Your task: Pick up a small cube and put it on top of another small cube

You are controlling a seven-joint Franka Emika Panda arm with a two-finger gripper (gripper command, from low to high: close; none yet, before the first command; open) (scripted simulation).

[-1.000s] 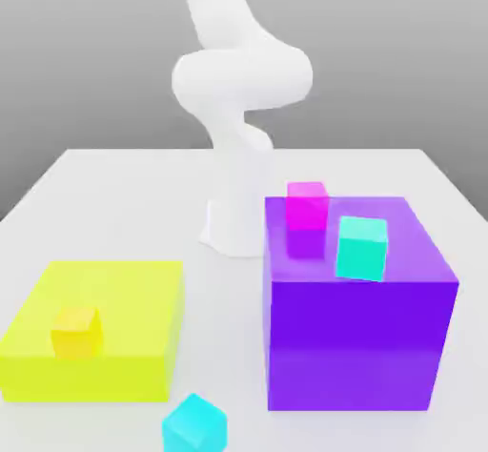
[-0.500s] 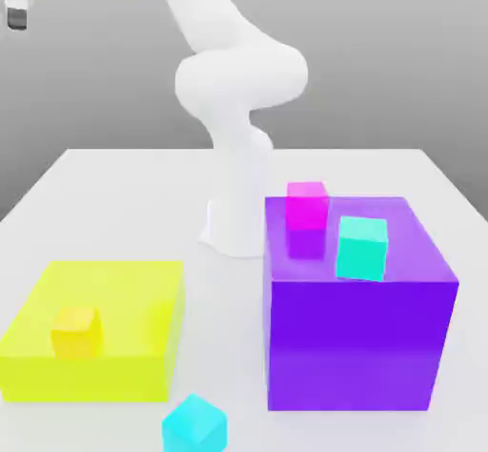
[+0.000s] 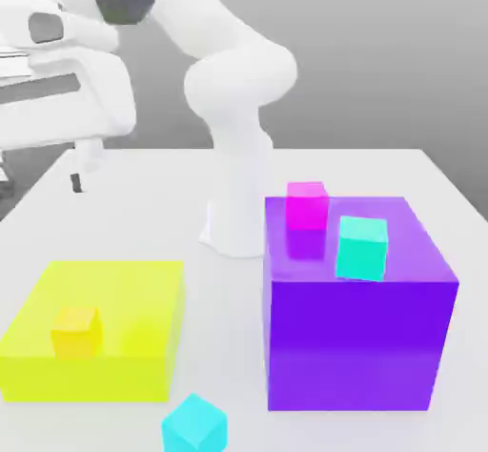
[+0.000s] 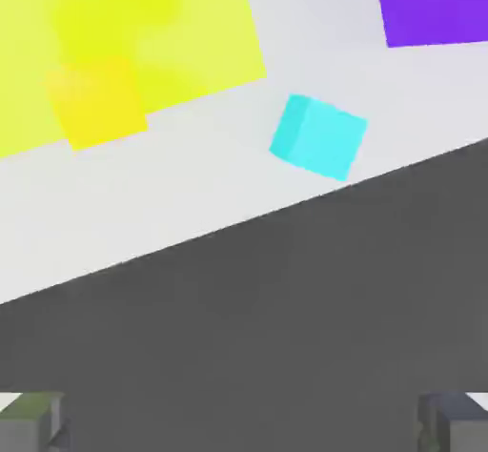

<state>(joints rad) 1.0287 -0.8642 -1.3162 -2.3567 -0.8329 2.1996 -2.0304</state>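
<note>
The small sky-cyan cube (image 3: pixel 194 424) (image 4: pixel 319 136) lies on the white table near its front edge, between the two big blocks. My gripper (image 3: pixel 40 178) (image 4: pixel 244 426) hangs high at the exterior view's left, well above and away from the cube. In the hand view its fingertips (image 4: pixel 29 421) sit far apart with nothing between them, so it is open. A greener turquoise cube (image 3: pixel 362 248) and a magenta cube (image 3: pixel 307 204) rest on top of the big purple block (image 3: pixel 357 345) (image 4: pixel 434 2).
A low yellow block (image 3: pixel 124 288) at the exterior view's left carries a small yellow cube (image 3: pixel 76 331) (image 4: pixel 95 97). The arm's white base (image 3: pixel 233 221) stands behind the blocks. The table edge runs just past the cyan cube, with dark floor beyond.
The arm has swung down toward the exterior view's left, and the hand now looms large there. None of the cubes has moved.
</note>
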